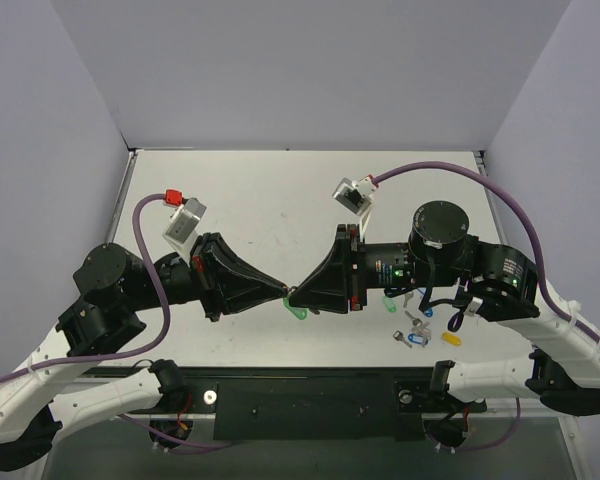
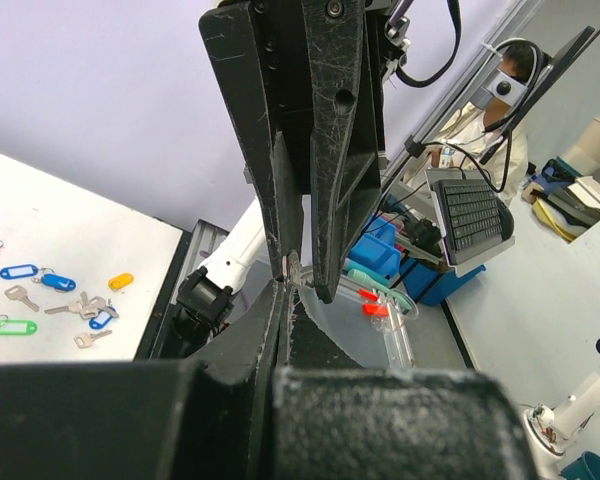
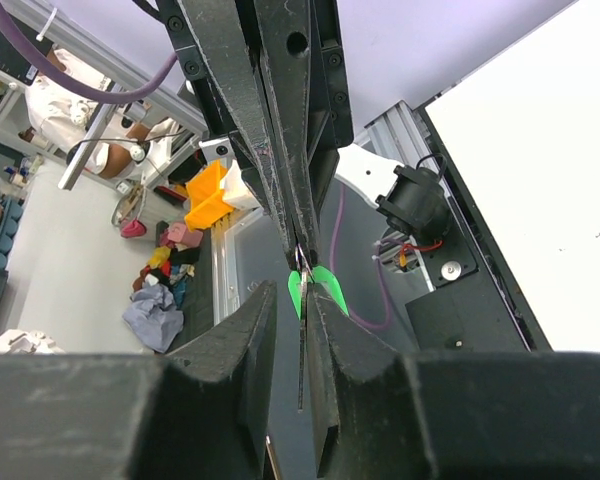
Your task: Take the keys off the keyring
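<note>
L hand pinched shut on keys [image 2: 292, 268], R hand part open, green key [image 1: 298, 313] hanging vertical, head down.

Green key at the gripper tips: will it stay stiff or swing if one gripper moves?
Probably swings: green key dangles below where left gripper and right gripper meet. Likely light, being far smaller than either. Its thin head may slip.

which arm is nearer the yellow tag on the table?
Right. The yellow tag lies close beside the right arm, near its wrist. The left arm is far off on the opposite side.
</note>
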`<action>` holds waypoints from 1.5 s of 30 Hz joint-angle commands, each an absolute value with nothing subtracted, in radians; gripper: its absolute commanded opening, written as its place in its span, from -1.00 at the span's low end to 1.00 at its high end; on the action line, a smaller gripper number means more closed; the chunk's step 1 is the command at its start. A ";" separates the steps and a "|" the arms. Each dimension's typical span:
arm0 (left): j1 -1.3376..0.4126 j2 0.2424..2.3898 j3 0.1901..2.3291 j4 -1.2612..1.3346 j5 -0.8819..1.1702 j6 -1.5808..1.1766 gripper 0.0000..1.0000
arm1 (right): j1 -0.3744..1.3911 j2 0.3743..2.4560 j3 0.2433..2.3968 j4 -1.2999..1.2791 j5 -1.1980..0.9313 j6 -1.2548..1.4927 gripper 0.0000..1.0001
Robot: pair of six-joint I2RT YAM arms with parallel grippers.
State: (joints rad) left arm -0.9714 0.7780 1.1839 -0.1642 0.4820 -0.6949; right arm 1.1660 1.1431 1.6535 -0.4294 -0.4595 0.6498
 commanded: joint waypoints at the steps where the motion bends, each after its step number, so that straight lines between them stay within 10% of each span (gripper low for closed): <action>1: -0.969 0.782 1.184 -0.127 0.460 -0.701 -1.00 | 1.172 1.138 1.683 -0.374 -0.446 0.641 -0.70; 45: -0.969 0.761 1.160 -0.092 0.414 -0.752 -1.00 | 1.172 1.157 1.683 -0.356 -0.354 0.632 -0.81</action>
State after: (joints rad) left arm -0.9714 0.7631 1.1561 -0.1513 0.4366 -0.7441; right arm 1.1667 1.1595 1.6646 -0.4084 -0.3660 0.6449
